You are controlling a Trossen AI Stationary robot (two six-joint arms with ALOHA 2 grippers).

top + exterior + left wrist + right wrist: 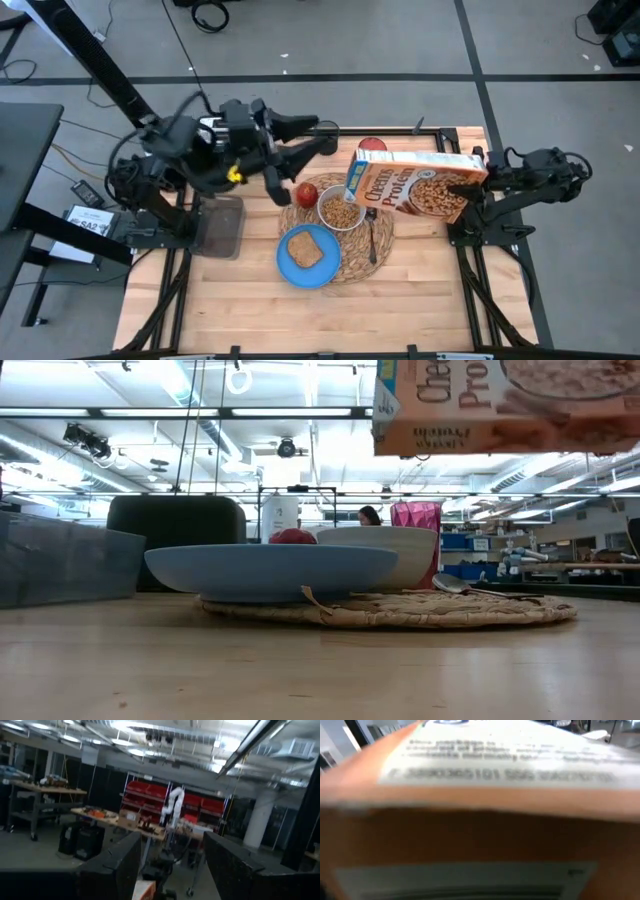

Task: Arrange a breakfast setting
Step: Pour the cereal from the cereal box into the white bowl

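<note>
A round woven placemat (378, 258) lies mid-table. On it are a blue plate (325, 270) with a toast slice (304, 248), a white bowl (341, 212) of brown cereal, a red apple (306, 193) and a metal spoon (372, 236). A translucent red cup (371, 146) stands behind them. My right gripper (468, 186) is shut on an orange cereal box (415, 185), which hangs over the mat. The box also shows in the low view (500, 405). My left gripper (322, 138) is open and empty, raised behind the apple. My right gripper holds the cereal box at its right-hand end (474, 184), reaching in level from the table's right side, one dark finger lying on the printed face. The box is lifted clear and lies lengthwise about level, its other end (352, 182) above the bowl. The right wrist view shows mostly the box's surface (485, 820).
A clear plastic container (222, 225) stands on the table's left part, and also shows in the low view (60, 560). Bare wood lies along the table's near edge (330, 320). A person shows far off in the room behind the table (369, 515).
</note>
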